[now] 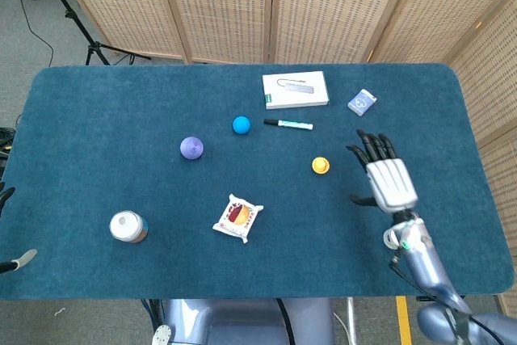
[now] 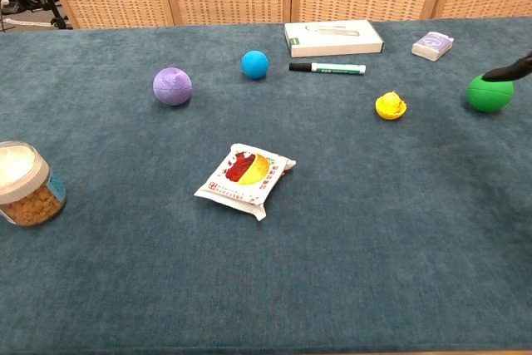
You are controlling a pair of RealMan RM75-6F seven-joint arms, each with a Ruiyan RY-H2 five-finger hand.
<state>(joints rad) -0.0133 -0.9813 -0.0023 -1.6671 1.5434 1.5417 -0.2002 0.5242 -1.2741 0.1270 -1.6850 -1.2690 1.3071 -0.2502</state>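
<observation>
Head view, from above: looks down on a dark teal carpeted surface (image 1: 97, 119) with things scattered across it. Shows the right hand (image 1: 386, 177) over the right half, palm down, fingers spread and pointing toward the far edge, holding nothing. Looks to hang above the surface rather than rest on it, judging by how big it appears. Catches only dark fingertips of the left hand (image 1: 4, 196) at the left margin, well apart from everything; cannot tell whether those are spread or curled.

Nearest to the right hand: a green ball (image 2: 489, 94) close to the right edge of the surface. Hidden in the head view, covered by the back of the hand, so directly beneath it or nearly so. No long axis to line up with, being round. Far closer to the right hand than to the left.

Next nearest: a small yellow rounded toy (image 1: 321, 165), left of the right hand and apart from it, about midway between the near and far edges.

Chest view: shows the green ball plainly, with a dark fingertip (image 2: 509, 72) just over its top right; cannot tell whether touching. Cuts off the rest of the hand at the right margin.

Further off toward the far edge: a white flat box (image 1: 296, 90), then a black and white marker (image 1: 287, 124) lying parallel to that edge.
</observation>
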